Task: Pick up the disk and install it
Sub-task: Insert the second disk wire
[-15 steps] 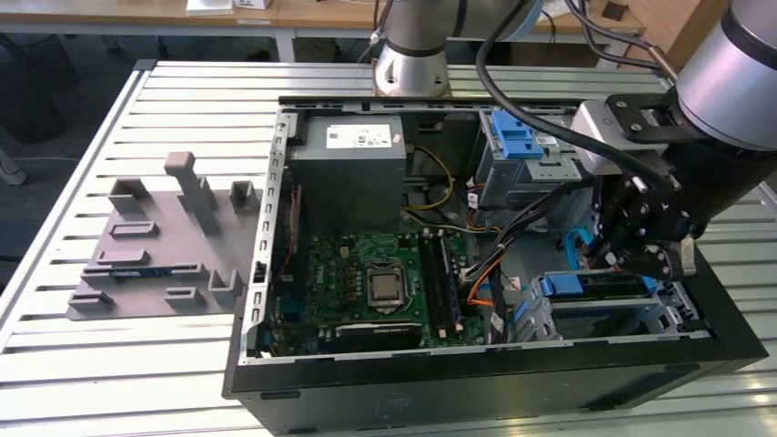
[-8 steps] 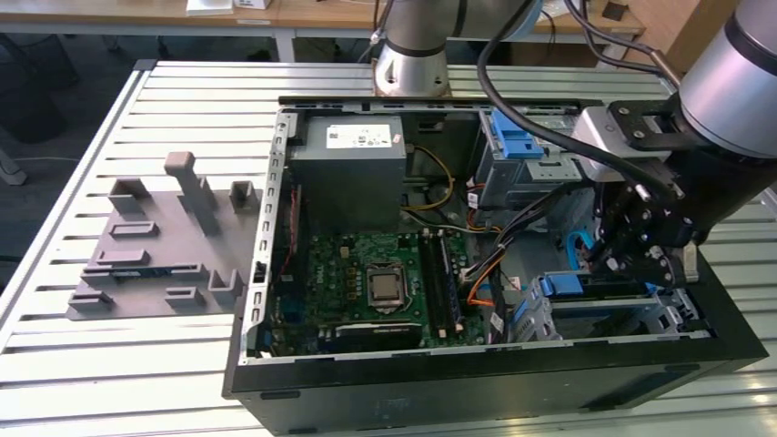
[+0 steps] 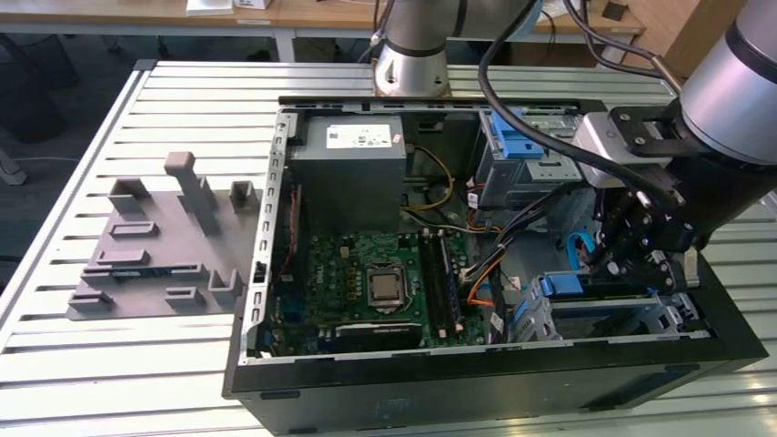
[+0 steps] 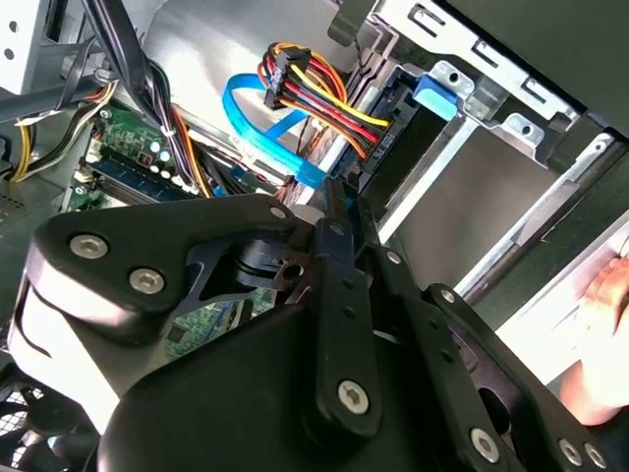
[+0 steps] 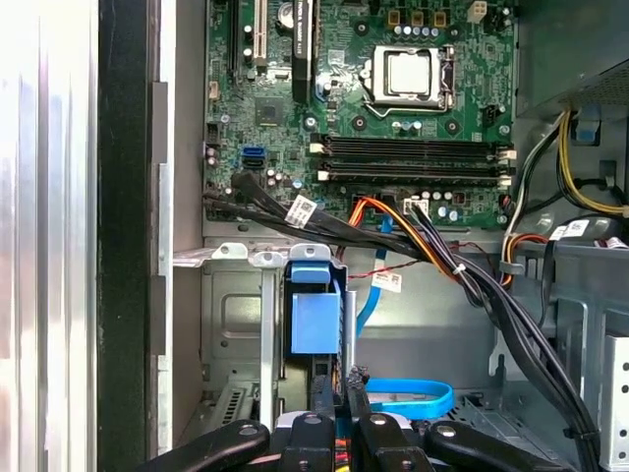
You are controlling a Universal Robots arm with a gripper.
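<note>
The one black gripper (image 5: 339, 418), jaws nearly closed (I cannot see anything pinched), hangs just over the one blue-railed silver disk (image 5: 316, 323) standing edgewise in the one grey metal drive cage (image 5: 236, 315), and beyond, the loose flat blue cable (image 5: 413, 398) could probably snag it.

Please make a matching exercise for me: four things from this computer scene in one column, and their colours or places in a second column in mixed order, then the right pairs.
Things:
1. power-supply box
2. flat cable
3. plastic fixture
4. end effector

Descriptions:
A. grey, on the slatted table outside the computer case, at the exterior view's left
B. blue, lying on the case floor
C. grey with a white sticker, inside the case above the green motherboard in the exterior view
D. black, lowered beside the drive cage with the blue latch

Pairs: 1-C, 2-B, 3-A, 4-D
</note>
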